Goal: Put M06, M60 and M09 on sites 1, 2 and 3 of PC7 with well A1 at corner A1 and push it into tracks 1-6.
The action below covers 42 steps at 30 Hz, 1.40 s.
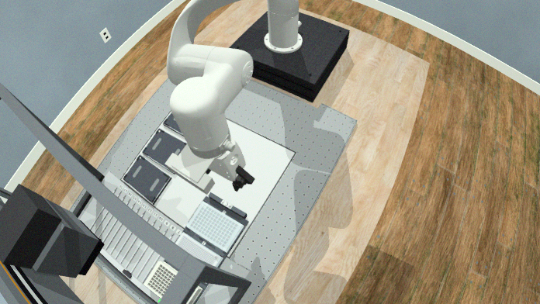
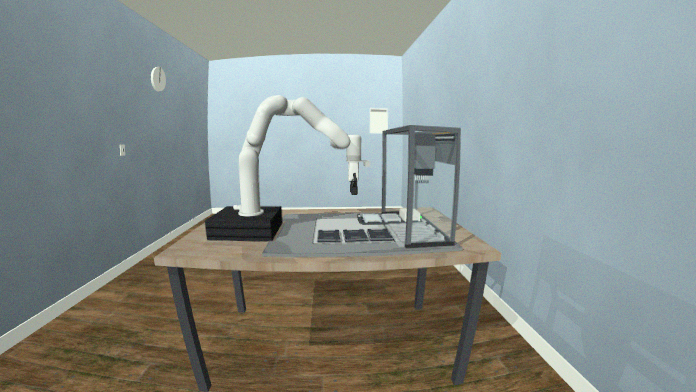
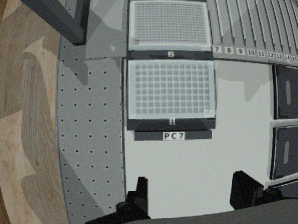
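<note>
The plate carrier PC7 (image 1: 227, 205) (image 3: 173, 135) lies with its handle end on the white apron (image 1: 268, 155) (image 3: 186, 176) and its far end in the leftmost tracks of the rails (image 1: 120, 240) (image 3: 246, 10). It holds the 96-well plate M06 (image 1: 215, 226) (image 3: 170, 90) next to the handle, then the 384-well plate M60 (image 1: 198, 250) (image 3: 169, 24), then the deep-well block M09 (image 1: 160, 277). A small green lamp (image 1: 160, 299) (image 2: 421, 218) glows behind it. My gripper (image 1: 242, 182) (image 2: 353, 189) (image 3: 191, 191) is open and empty, high above the apron just short of the handle.
Three dark nests (image 1: 147, 179) (image 1: 164, 146) (image 2: 355, 234) beside the apron are empty; the arm covers part of the third. The instrument's grey frame (image 1: 77, 171) (image 2: 410, 190) and its pipetting head (image 1: 39, 240) (image 2: 425, 155) stand over the rails.
</note>
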Motion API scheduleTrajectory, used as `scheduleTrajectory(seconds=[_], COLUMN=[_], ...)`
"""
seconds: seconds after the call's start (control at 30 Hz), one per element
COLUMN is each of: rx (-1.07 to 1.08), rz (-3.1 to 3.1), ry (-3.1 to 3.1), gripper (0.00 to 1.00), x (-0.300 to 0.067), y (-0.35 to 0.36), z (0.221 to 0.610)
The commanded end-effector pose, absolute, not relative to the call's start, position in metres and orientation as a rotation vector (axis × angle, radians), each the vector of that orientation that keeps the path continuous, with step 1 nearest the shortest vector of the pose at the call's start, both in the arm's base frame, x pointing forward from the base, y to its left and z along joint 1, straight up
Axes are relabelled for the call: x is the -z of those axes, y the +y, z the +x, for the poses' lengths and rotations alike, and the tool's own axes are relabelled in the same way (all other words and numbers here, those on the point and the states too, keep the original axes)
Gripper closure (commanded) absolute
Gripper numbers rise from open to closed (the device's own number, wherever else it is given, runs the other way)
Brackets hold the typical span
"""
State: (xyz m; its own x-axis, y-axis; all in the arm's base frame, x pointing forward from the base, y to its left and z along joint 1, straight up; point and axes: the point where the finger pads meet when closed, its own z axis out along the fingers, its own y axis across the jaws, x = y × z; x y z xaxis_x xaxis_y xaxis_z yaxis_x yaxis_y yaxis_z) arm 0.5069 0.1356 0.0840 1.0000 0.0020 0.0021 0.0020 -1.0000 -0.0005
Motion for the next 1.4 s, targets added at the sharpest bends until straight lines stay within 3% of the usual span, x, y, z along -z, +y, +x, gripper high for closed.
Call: scheduleTrajectory(seconds=[0.0, 1.37], rx=[0.007, 0.007], rz=[-3.135, -3.135], ry=[-0.003, -0.003], gripper=[0.19, 0.19], x=[-0.0935, -0.1021], y=[0.1358, 0.1358], z=[0.5081, 0.5081])
